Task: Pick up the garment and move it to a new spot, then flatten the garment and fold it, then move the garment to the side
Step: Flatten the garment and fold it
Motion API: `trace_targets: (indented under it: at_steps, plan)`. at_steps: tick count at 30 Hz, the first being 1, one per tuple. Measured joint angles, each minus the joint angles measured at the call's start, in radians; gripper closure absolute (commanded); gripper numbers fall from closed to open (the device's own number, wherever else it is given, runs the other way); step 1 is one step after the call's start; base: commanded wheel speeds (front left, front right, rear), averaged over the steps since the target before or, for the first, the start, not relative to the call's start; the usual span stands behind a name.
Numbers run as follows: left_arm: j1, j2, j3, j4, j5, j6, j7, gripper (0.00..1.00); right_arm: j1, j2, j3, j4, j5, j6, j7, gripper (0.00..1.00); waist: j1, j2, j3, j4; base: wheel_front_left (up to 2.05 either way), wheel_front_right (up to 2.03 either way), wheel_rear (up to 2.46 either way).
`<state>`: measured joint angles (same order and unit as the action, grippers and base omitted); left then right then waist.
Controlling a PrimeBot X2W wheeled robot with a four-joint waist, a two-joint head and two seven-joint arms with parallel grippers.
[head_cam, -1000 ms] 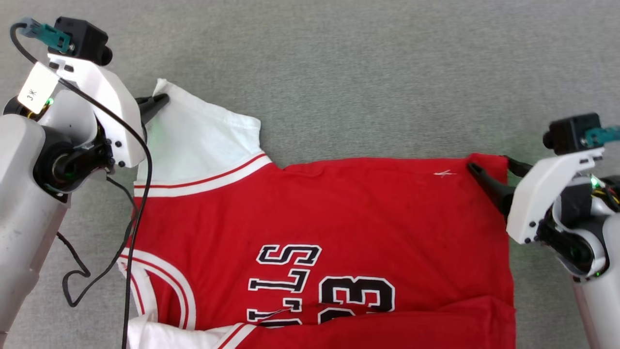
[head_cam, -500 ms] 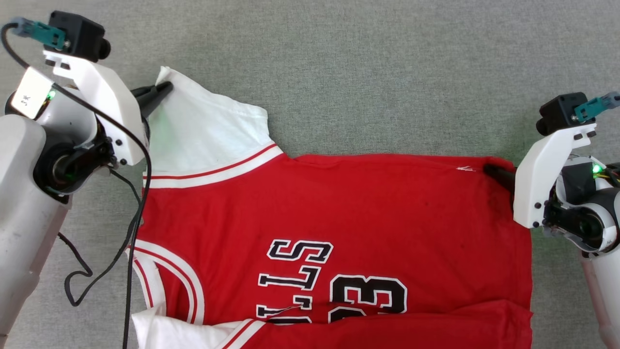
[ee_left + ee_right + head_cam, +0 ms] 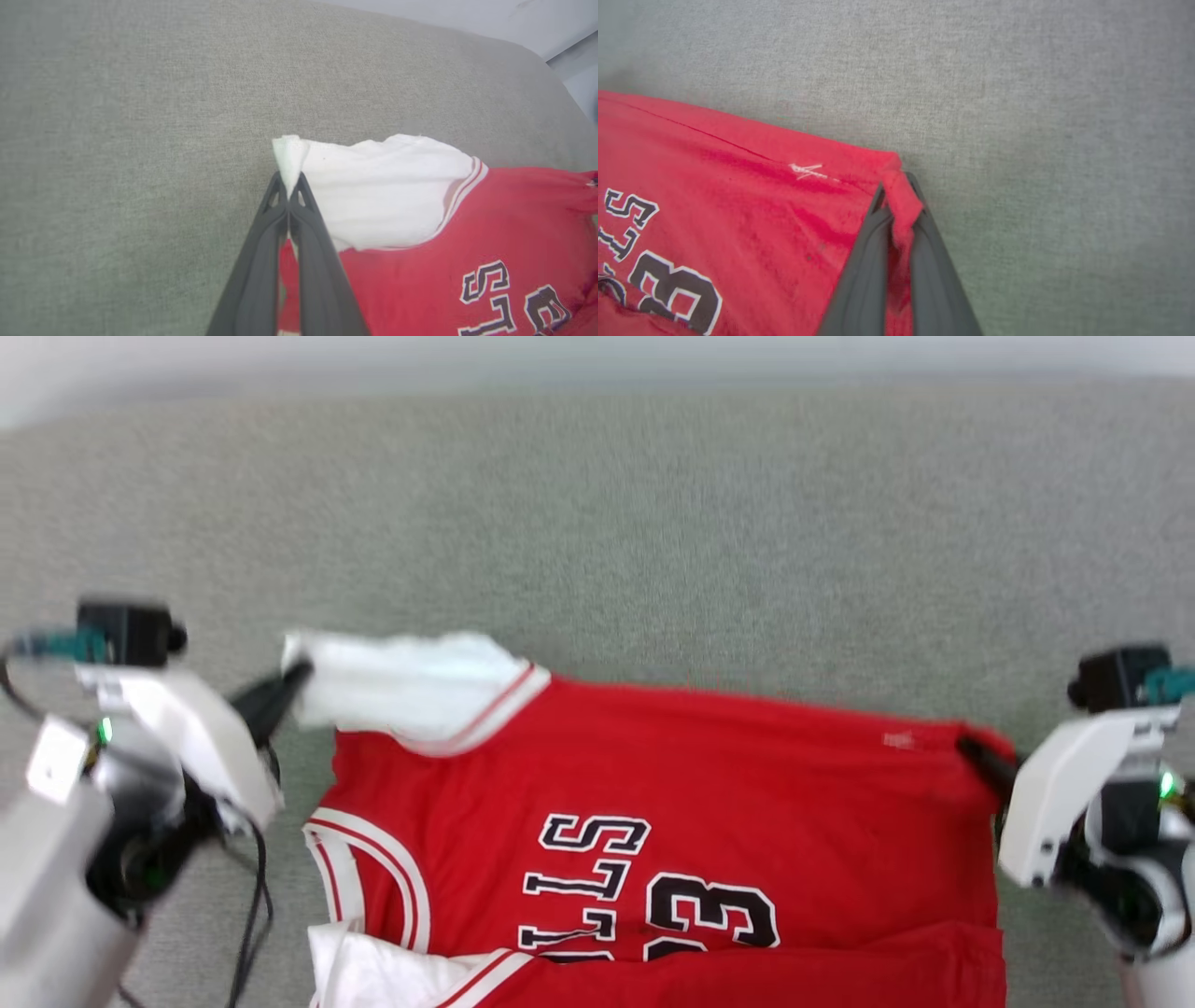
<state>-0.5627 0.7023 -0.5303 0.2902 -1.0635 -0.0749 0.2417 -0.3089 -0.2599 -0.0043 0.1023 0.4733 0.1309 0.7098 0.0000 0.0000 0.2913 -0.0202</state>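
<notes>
Grey-green woven cloth surface [image 3: 653, 523] lies under the work. Spread front-up across it is the red jersey-style T-shirt [image 3: 747, 821] with white sleeves and a black "23", strung between my two arms. My left gripper [image 3: 289, 183] is pinched tight on the far white sleeve's corner. My right gripper [image 3: 896, 198] is clamped on the far red hem corner.
</notes>
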Motion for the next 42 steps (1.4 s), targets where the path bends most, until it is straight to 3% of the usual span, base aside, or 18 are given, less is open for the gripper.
trace_targets:
  at_steps: [7,16,26,28,29,30,31,32,38,42]
  plan:
    - [0.264,0.015,0.023,-0.090,-0.052,0.068,-0.092,1.00,0.162,0.036,-0.041,-0.026,-0.008,0.000,-0.042,1.00,0.0000,0.0000,-0.101,0.018,0.00,0.00,0.00]
    - [0.532,0.003,0.017,-0.181,-0.132,0.142,-0.131,1.00,0.340,0.083,-0.083,-0.022,-0.003,0.000,-0.089,1.00,-0.0001,0.0000,-0.197,0.042,0.00,0.00,0.00]
    - [0.619,-0.038,-0.006,-0.146,-0.172,0.146,-0.136,1.00,0.460,0.131,-0.108,0.021,-0.005,0.000,-0.143,0.98,-0.0001,0.0000,-0.228,0.041,0.00,0.00,0.00]
    - [0.618,-0.052,-0.010,-0.132,-0.171,0.144,-0.141,1.00,0.464,0.141,-0.103,0.029,-0.006,0.000,-0.177,0.12,-0.0001,0.0000,-0.227,0.038,0.00,0.00,0.00]
    - [0.617,-0.060,-0.014,-0.125,-0.170,0.140,-0.144,0.71,0.464,0.145,-0.100,0.033,-0.006,0.000,-0.193,0.00,-0.0001,0.0000,-0.227,0.036,0.00,0.00,0.00]
    - [0.615,-0.067,-0.016,-0.118,-0.162,0.140,-0.154,0.47,0.465,0.148,-0.093,0.034,-0.010,0.000,-0.214,0.00,0.0000,0.0000,-0.227,0.035,0.00,0.00,0.00]
    - [0.610,-0.072,-0.016,-0.114,-0.157,0.140,-0.160,0.10,0.465,0.151,-0.089,0.033,-0.013,0.000,-0.240,0.00,-0.0001,0.0000,-0.228,0.034,0.00,0.00,0.00]
    - [0.602,-0.076,-0.018,-0.112,-0.151,0.139,-0.168,0.00,0.464,0.152,-0.084,0.031,-0.016,0.000,-0.264,0.00,0.0000,0.0000,-0.229,0.035,0.00,0.00,0.00]
    - [0.555,-0.080,-0.007,-0.132,-0.048,0.151,-0.289,0.00,0.463,0.158,-0.086,-0.031,-0.046,0.000,-0.378,0.00,0.0000,0.0000,-0.249,0.037,0.00,0.00,0.00]
    - [0.532,-0.080,0.000,-0.170,0.040,0.182,-0.385,0.00,0.465,0.157,-0.106,-0.086,-0.076,0.000,-0.368,0.00,0.0000,0.0001,-0.270,0.040,0.00,0.00,0.00]
